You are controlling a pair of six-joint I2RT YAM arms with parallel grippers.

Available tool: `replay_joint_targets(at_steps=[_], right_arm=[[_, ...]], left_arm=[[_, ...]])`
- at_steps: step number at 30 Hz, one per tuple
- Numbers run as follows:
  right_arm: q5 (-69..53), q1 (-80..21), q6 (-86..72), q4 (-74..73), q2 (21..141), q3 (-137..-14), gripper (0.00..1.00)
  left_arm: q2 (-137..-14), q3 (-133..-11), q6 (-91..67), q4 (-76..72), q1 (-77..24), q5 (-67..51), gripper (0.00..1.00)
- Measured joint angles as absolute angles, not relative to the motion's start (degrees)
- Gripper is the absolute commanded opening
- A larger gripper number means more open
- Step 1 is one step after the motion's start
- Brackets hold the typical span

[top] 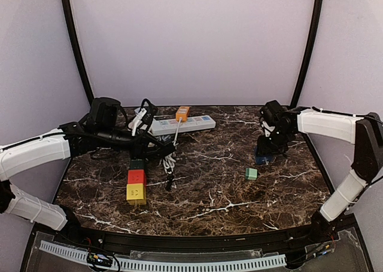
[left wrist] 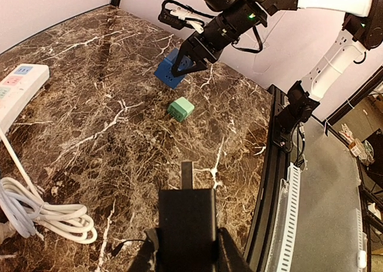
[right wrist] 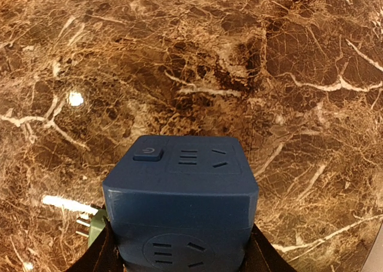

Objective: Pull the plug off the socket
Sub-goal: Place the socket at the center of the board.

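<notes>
My left gripper [left wrist: 187, 239] is shut on a black plug [left wrist: 187, 215], and one bare metal prong [left wrist: 187, 174] sticks out ahead of it over the marble. In the top view that gripper [top: 139, 155] hovers high above the table, behind a red cube [top: 136, 176] stacked against a yellow cube [top: 136, 193]. My right gripper [right wrist: 179, 251] is shut on a blue socket cube [right wrist: 182, 188] held above the table, and its power button and slots face up. A small green plug [top: 251, 173] lies loose next to the blue cube [top: 263, 159], and its prongs [right wrist: 81, 225] show at the left in the right wrist view.
A white power strip [top: 182, 124] with an orange plug [top: 182, 112] in it lies at the back. Its white cable [left wrist: 45, 215] is coiled beside my left arm. The table's front edge [left wrist: 266, 164] and a slotted cable duct [left wrist: 290, 218] run close by.
</notes>
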State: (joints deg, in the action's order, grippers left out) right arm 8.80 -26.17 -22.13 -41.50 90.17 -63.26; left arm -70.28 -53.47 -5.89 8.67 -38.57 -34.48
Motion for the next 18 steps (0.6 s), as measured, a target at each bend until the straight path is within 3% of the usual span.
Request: replay_joint_targets(at_steps=[4, 12, 15, 18], right_arm=[[8.3, -24.9, -20.8, -39.9, 93.9, -64.3, 0.33], [7.6, -24.4, -19.7, -38.1, 96.2, -64.8, 0.79], [7.5, -24.4, -19.8, -37.1, 96.2, -64.8, 0.89], [7.5, -24.3, -19.7, -36.6, 96.2, -64.8, 0.91]], left_arm=[[-70.3, -53.5, -6.2, 8.6, -38.6, -34.8, 0.01], [-70.4, -53.5, -6.9, 8.3, -38.6, -36.4, 0.00], [-70.5, -53.5, -7.0, 8.3, -38.6, -36.6, 0.01], [-70.5, -53.5, -7.0, 8.2, -38.6, -36.8, 0.01]])
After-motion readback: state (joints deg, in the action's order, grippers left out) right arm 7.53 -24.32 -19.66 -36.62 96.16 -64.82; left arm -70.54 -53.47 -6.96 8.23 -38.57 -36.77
